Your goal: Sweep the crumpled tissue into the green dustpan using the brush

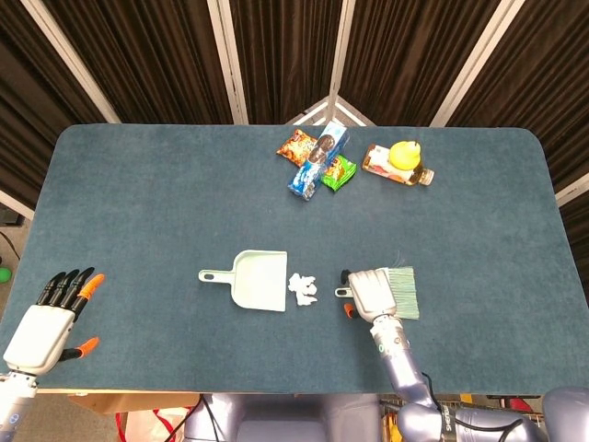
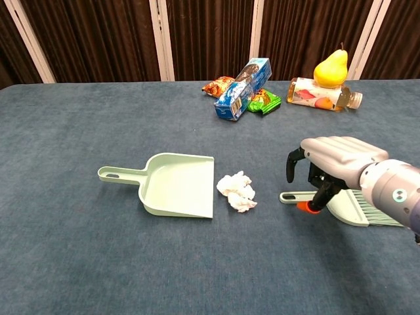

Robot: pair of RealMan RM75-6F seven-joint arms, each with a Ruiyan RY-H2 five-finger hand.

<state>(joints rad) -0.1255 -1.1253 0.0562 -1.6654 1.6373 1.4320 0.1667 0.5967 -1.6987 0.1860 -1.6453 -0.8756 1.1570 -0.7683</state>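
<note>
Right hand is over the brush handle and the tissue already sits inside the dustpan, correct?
Not quite. The right hand is over the brush handle, but the chest view shows the tissue on the table just outside the dustpan mouth, not inside it.

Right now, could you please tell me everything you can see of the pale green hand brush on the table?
The pale green hand brush looks like smooth plastic, with a slim handle with a hanging hole at its end, a wide flat head and a fan of light bristles. It lies flat on the blue table, handle pointing left toward the crumpled white tissue, bristles to the right. The right hand hovers over the handle and head with curled fingers; whether it grips or touches the brush cannot be told.
</note>
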